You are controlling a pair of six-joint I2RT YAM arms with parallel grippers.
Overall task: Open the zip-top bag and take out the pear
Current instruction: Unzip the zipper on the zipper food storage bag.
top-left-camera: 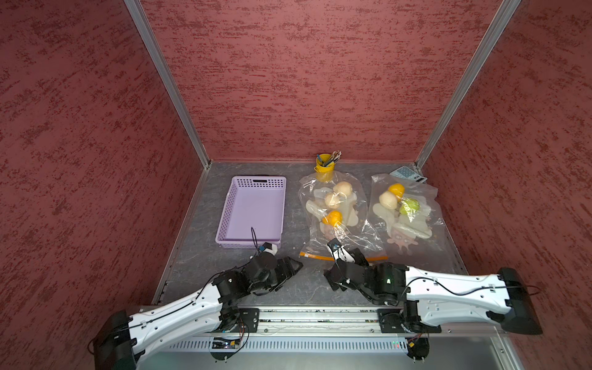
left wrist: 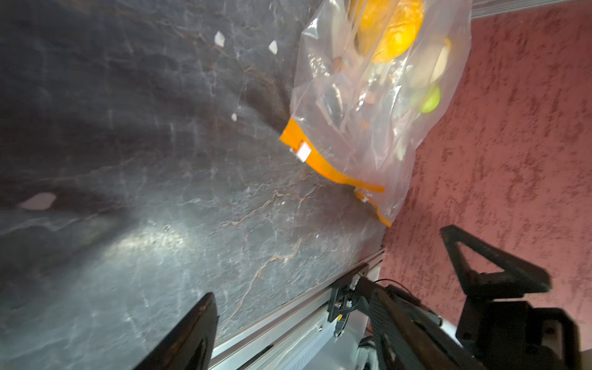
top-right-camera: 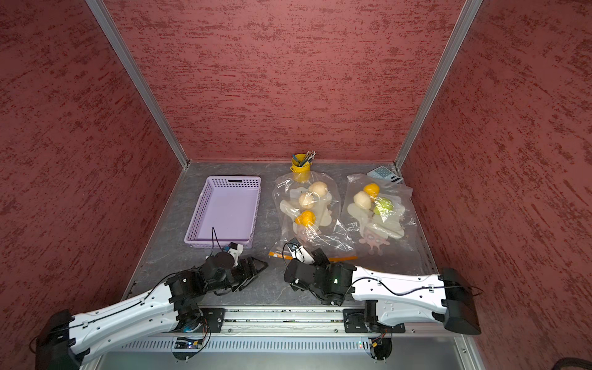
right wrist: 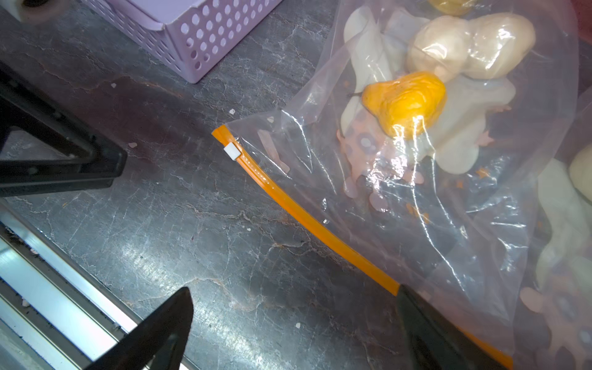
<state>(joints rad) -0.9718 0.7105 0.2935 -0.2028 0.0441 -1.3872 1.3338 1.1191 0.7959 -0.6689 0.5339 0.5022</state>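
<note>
Right jaws stand spread wide with nothing between them, one fingertip over bare desk and its partner lying across the orange zip strip of the zip-top bag, near the strip's end on their own side. Left jaws are likewise parted and empty, low over the desk, aimed at the bag's opposite corner and short of it. Ahead of the left jaws, at the strip's end nearest them, sits the small white slider. Past the strip, deep inside the bag, lies the orange-yellow pear, stem to the left, against two pale round fruits beyond it. Further out, a second bag lies beside the first on the side away from the left jaws, a lilac basket stands beyond the left jaws, and a yellow cup of pens is at the first bag's far end.

The zip looks shut along its length, so the step in hand is probably anchoring the bag and catching the slider. To do it well, the right jaws should clamp the strip end firmly without blocking the slider's track. The left jaws should narrow first, come square onto the slider and pinch its sides rather than loose film. Then they should draw it straight along the strip toward the right jaws, staying low, since thin film bunches and the whole bag may slide
</note>
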